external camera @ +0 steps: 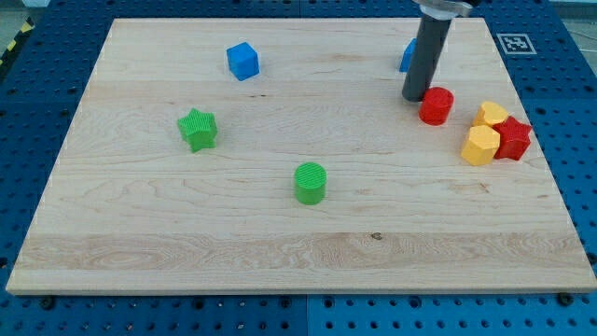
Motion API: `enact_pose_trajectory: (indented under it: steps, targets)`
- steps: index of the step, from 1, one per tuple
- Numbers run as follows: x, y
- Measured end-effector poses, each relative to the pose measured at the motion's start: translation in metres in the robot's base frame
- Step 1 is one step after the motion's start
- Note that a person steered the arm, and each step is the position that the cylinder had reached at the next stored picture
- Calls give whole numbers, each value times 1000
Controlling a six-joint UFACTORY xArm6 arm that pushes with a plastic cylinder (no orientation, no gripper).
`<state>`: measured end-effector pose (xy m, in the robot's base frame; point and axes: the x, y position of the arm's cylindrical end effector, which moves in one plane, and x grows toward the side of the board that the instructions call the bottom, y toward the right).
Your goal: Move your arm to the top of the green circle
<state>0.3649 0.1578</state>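
My tip (414, 97) touches the red plastic cylinder (436, 106), well apart at two o'clock from the green circle block (311, 182); no fingers are fitted.

No readable words, numbers or brand names appear anywhere. The only sign is a black-and-white square fiducial marker (515, 43), on the blue surface just outside the wooden board's corner, toward two o'clock from the board's centre; its pattern carries no legible characters.
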Motion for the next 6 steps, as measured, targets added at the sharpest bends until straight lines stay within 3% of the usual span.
enact_pose_trajectory:
  steps: [4, 6]
  targets:
    - [15, 34]
    - [15, -29]
